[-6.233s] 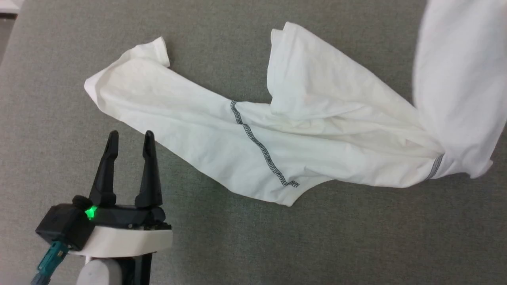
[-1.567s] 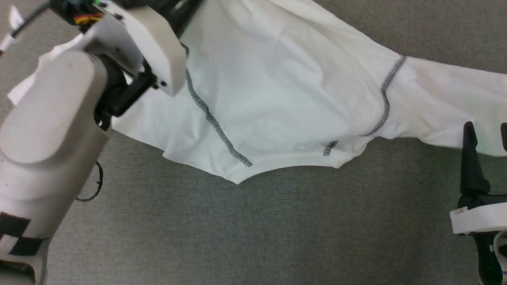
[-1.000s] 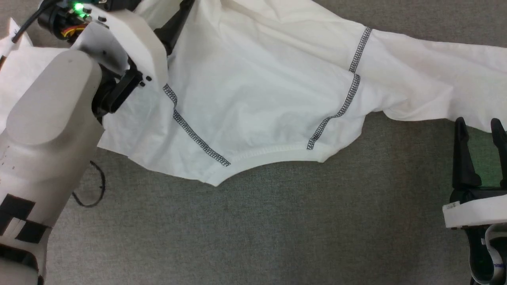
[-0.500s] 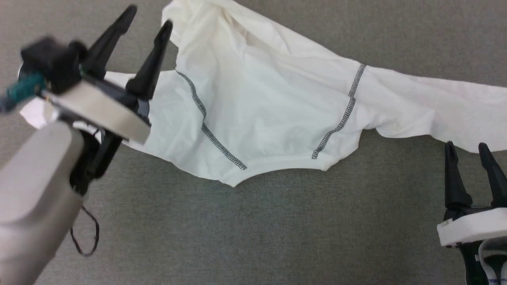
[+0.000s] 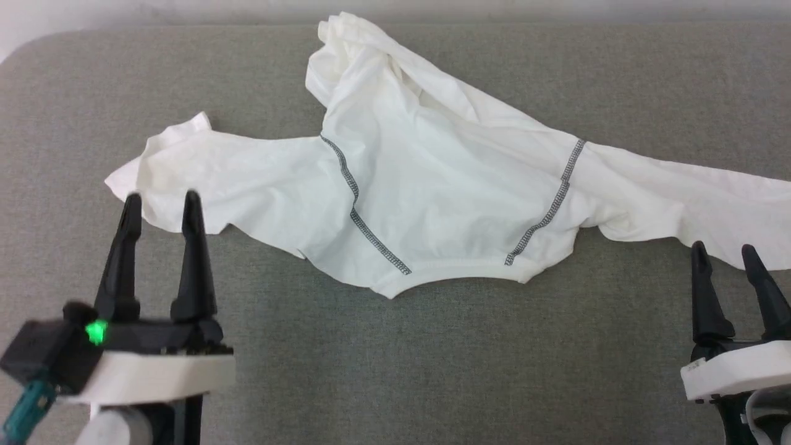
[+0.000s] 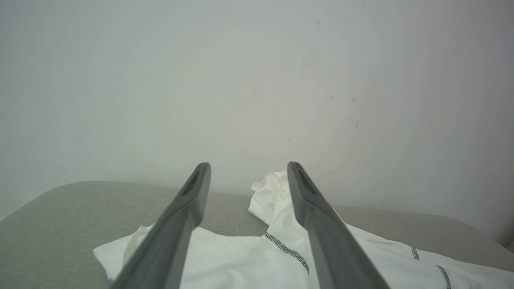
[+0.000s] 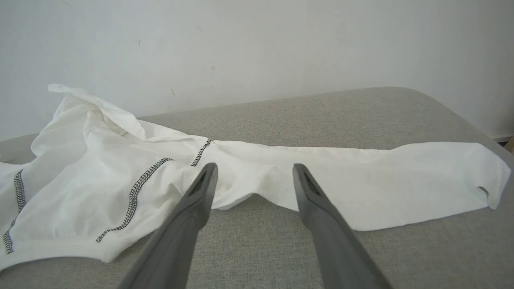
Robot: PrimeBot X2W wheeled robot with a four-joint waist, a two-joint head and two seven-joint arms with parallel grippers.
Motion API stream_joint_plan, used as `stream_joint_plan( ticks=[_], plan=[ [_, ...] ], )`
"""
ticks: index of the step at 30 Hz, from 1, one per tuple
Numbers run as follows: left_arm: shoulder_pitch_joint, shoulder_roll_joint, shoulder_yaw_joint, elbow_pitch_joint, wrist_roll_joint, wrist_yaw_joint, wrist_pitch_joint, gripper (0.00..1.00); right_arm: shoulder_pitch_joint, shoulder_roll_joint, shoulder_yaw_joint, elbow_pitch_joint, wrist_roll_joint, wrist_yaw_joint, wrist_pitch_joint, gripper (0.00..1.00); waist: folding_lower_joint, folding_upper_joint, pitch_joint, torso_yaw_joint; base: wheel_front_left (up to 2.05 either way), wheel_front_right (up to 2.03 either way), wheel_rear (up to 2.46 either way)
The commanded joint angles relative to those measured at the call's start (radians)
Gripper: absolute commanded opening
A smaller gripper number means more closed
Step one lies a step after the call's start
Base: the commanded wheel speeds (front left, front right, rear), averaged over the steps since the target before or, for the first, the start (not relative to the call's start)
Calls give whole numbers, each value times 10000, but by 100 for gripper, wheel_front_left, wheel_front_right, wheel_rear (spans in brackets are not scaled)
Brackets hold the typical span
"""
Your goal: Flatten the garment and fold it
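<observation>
In the head view, the garment point(image 5: 445, 185) is seen crumpled across the grey surface point(image 5: 432, 358), collar toward 6 o'clock. The left gripper point(image 5: 162, 198) at 8 o'clock and the right gripper point(image 5: 723, 247) at 4 o'clock are held empty, fingers apart. In the left wrist view, the garment is seen at 6 o'clock behind spread fingers. In the right wrist view, a sleeve is stretched toward 3 o'clock.

left gripper point(image 5: 162, 199): two long black tapered fingers point(image 5: 194, 266) on a black base point(image 5: 160, 337), green LED point(image 5: 94, 332) lit, teal connector point(image 5: 28, 408) on its left, white wrist collar point(image 5: 154, 374) on the near side. right gripper point(image 5: 723, 248): same black fingers, same white collar; fingertips point(image 6: 192, 188) slotted, look greyer in the wrist views
</observation>
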Motion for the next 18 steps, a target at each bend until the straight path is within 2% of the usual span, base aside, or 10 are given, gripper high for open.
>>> stream_joint_plan(
  ticks=[1, 7, 13, 18],
  plan=[
    [131, -148, 156, -72, 113, -89, -45, 100, 74, 16, -15, 19, 39, -17, 9, 100, 2, 0, -96, 43, 0, 0, 0],
    [1234, -1517, 1191, -86, 836, -1012, -46, 100, -154, 16, -328, -139, -331, -17, 460, 100, 2, 0, -256, 78, 0, 0, 0],
    [1284, -2059, 1775, 86, 1538, -1914, -46, 100, -1066, 16, -433, -243, -909, -17, 1838, 100, 2, 0, -64, -43, 0, 0, 0],
    [1117, -2441, 2027, 273, 1796, -2501, -47, 100, -1835, 16, -364, 61, -1437, -17, 3754, 100, 2, 0, 308, -86, 0, 0, 0]
  ],
)
